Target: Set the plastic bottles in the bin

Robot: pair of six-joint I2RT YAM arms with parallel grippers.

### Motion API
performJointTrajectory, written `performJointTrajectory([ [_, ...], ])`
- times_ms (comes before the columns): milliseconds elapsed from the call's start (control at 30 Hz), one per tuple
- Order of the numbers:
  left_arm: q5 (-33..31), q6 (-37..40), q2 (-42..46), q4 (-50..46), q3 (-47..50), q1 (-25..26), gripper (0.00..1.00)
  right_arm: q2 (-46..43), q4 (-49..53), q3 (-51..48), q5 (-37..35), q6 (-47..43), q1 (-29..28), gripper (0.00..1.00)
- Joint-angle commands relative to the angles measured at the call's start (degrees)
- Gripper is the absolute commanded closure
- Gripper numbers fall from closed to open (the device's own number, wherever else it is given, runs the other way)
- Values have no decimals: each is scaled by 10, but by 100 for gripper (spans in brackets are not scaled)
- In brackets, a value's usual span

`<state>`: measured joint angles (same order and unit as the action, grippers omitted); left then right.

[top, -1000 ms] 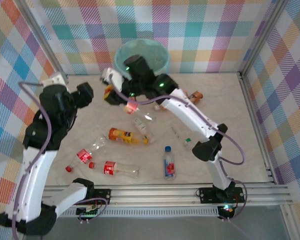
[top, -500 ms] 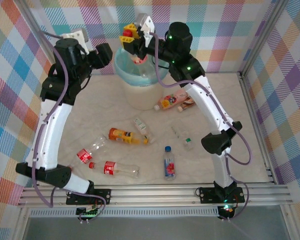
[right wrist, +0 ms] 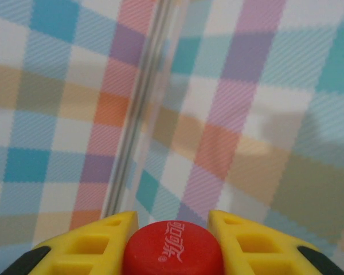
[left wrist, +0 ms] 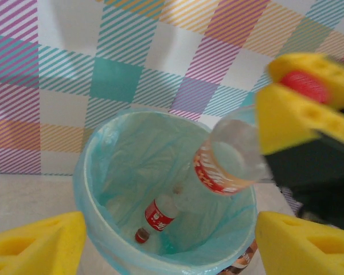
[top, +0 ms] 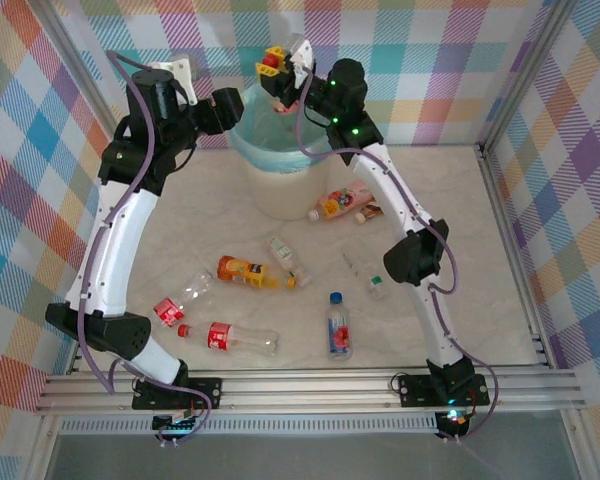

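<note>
The right gripper is clamped on the red cap of a clear bottle with a red label. The bottle hangs tilted over the bin, a cream-white basket with a teal liner. A red-labelled bottle lies inside the bin. The left gripper stands open and empty beside the rim. On the worktop lie an orange-yellow bottle, a blue-labelled bottle and a pink bottle.

Over the bin, right pincer and hanging bottle block part of the mouth, rest open
</note>
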<state>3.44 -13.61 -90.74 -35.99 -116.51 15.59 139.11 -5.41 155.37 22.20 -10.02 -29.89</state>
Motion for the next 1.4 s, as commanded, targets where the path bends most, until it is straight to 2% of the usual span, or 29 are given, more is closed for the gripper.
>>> performJointTrajectory([
  [0, 16, 8, -11, -1, -2, -5, 23, 6, -22, 15, 18, 17, -5, 73],
  [333, 5, 7, -16, -15, 9, -5, 22, 40, 1, 10, 19, 40, 8, 70],
  [467, 2, 8, -16, -18, 12, -5, 21, 43, 5, 11, 8, 64, 11, 51],
  [567, -2, 9, -17, -18, 12, -5, 21, 39, 4, 10, 2, 65, 11, 47],
  [1033, -4, 10, -18, -29, 13, -5, 21, 17, 18, 12, 7, 72, 12, 47],
  [1367, -23, 27, 3, -84, 22, -5, 21, -53, 100, 15, 14, 92, 12, 47],
])
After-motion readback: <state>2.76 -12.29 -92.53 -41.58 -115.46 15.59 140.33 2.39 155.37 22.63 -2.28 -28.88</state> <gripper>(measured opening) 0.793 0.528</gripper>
